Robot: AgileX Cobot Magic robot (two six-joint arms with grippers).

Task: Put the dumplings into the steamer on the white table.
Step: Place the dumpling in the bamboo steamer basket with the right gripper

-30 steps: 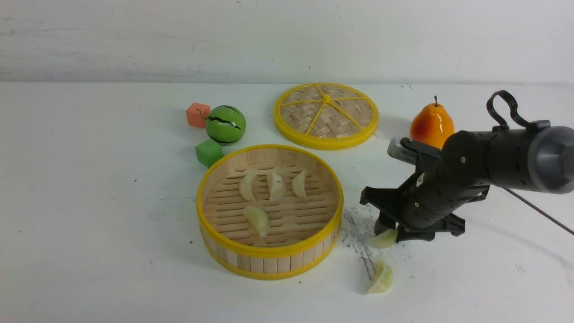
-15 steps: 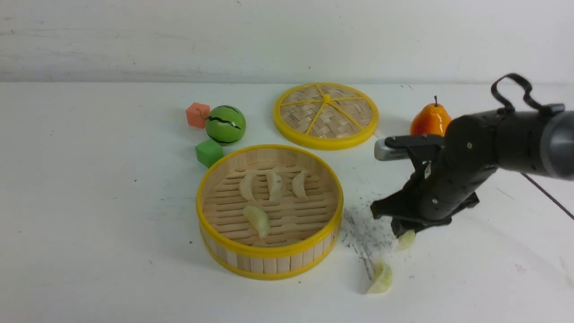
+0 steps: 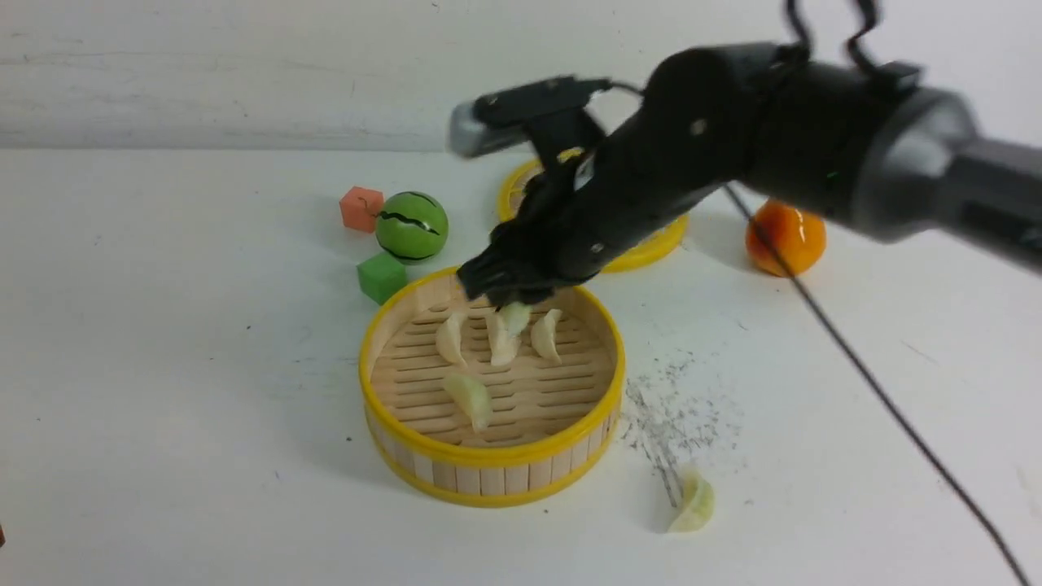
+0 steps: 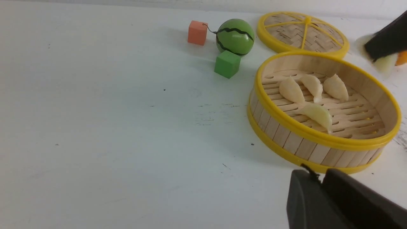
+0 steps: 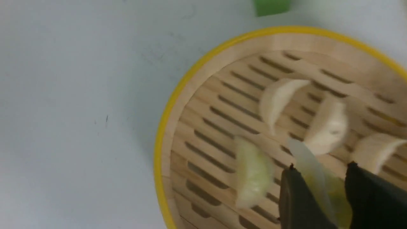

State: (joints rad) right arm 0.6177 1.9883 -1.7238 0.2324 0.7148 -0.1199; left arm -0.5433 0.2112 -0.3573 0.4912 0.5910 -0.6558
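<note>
The steamer (image 3: pixel 488 457) stands on the white table (image 3: pixel 179 391), holding three cream dumplings (image 3: pixel 450 336) in a row and one pale green dumpling (image 3: pixel 470 399). Above its far side hangs my right gripper (image 3: pixel 513 303), shut on another green dumpling (image 3: pixel 516 317). In the right wrist view that held dumpling (image 5: pixel 313 173) sits between the fingers of the right gripper (image 5: pixel 321 171), over the slatted floor. A further green dumpling (image 3: pixel 693 505) lies on the table right of the steamer. My left gripper (image 4: pixel 318 176) is shut and empty, held well above the table.
The woven yellow-rimmed lid (image 3: pixel 647 244) lies behind the steamer, partly hidden by the right arm. An orange pear (image 3: pixel 785 238) stands at the right. A toy watermelon (image 3: pixel 411 225), an orange cube (image 3: pixel 361 208) and a green cube (image 3: pixel 381 277) sit left of the lid.
My right gripper closed on a green dumpling on the table, lifted it and swung left to hang over the steamer. The other table dumpling stays where it lay.
</note>
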